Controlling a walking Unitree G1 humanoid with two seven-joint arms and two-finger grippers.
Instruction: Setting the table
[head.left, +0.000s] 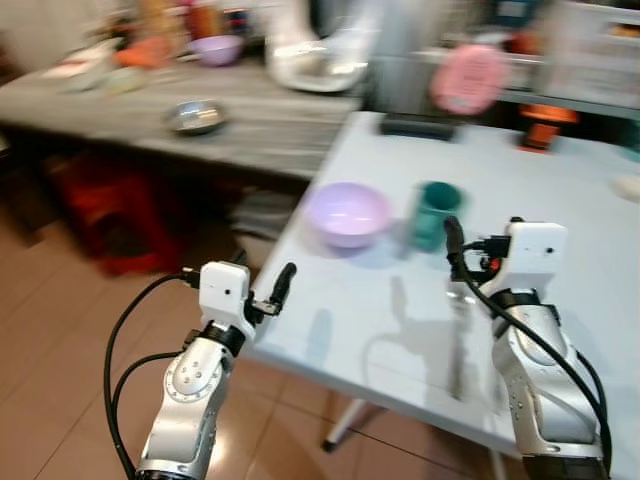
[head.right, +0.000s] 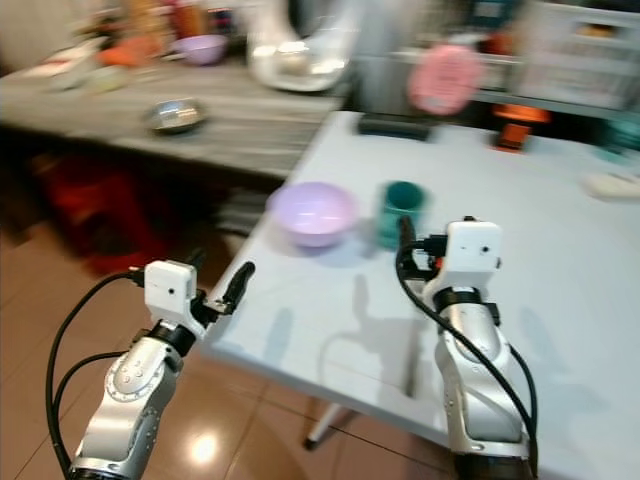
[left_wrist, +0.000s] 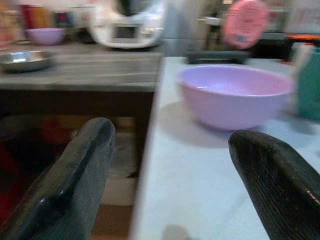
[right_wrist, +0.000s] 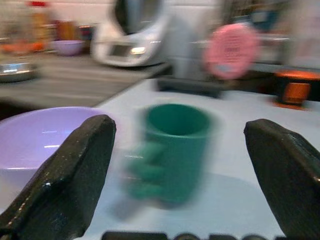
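A lilac bowl (head.left: 347, 213) and a green mug (head.left: 436, 213) stand side by side on the pale white table (head.left: 560, 180), near its left edge. My left gripper (head.left: 283, 283) hovers at the table's front left corner, open and empty; in its wrist view the fingers (left_wrist: 80, 170) spread wide with the bowl (left_wrist: 235, 95) ahead. My right gripper (head.left: 455, 245) is over the table just short of the mug, open; the right wrist view frames the mug (right_wrist: 172, 150) between its fingers (right_wrist: 70, 175), with the bowl (right_wrist: 45, 132) beside it.
A grey wooden counter (head.left: 250, 125) meets the table on the left, carrying a steel bowl (head.left: 196, 117), a white appliance (head.left: 315, 50) and a small purple bowl (head.left: 217, 48). A black flat object (head.left: 418, 125) lies at the table's far edge. Red stool (head.left: 120, 215) under the counter.
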